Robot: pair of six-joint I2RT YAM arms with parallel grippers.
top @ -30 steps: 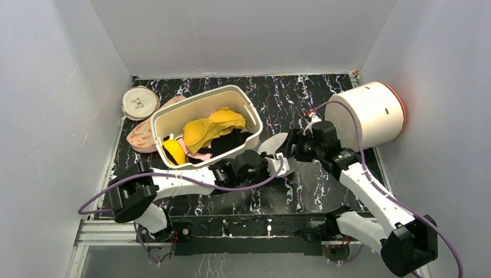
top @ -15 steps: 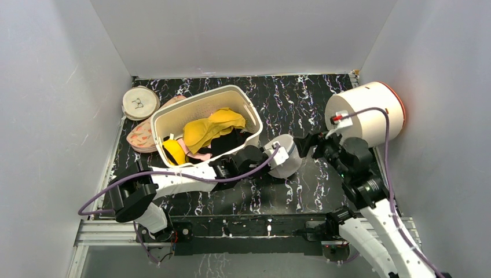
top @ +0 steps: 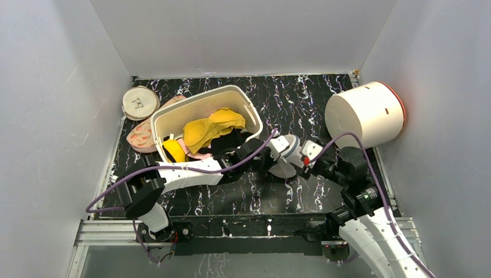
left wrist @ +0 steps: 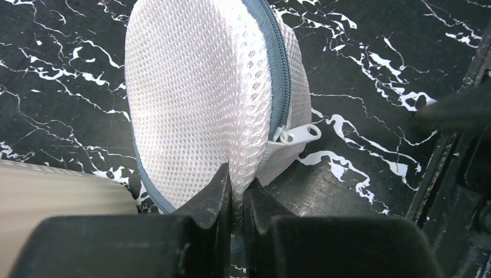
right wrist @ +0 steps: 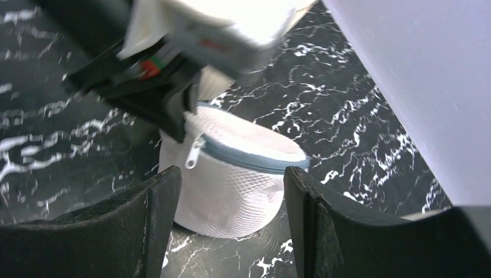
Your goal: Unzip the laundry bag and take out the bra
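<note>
The laundry bag (top: 288, 155) is a small white mesh drum with a grey zip around its lid, standing on the black marbled table right of the basket. My left gripper (top: 277, 152) is shut on a fold of the bag's mesh wall (left wrist: 197, 98), pinched between the fingers (left wrist: 215, 194). The zip pull (left wrist: 298, 134) hangs at the closed zip. My right gripper (top: 307, 161) is open, raised above the table, with its fingers on either side of the bag (right wrist: 231, 168) and not touching it. The zip pull (right wrist: 194, 153) faces it. The bra is in the bag.
A white basket (top: 243, 98) holding yellow and dark clothes stands left of the bag. A cream disc (top: 140, 101) and a pink patterned disc (top: 142, 136) lie at far left. A large white cylinder (top: 365, 113) lies at back right.
My left arm has reached further right, keeping hold of the bag, which has turned up into a drum. My right gripper pulled back from the bag, then came back near it, higher up.
</note>
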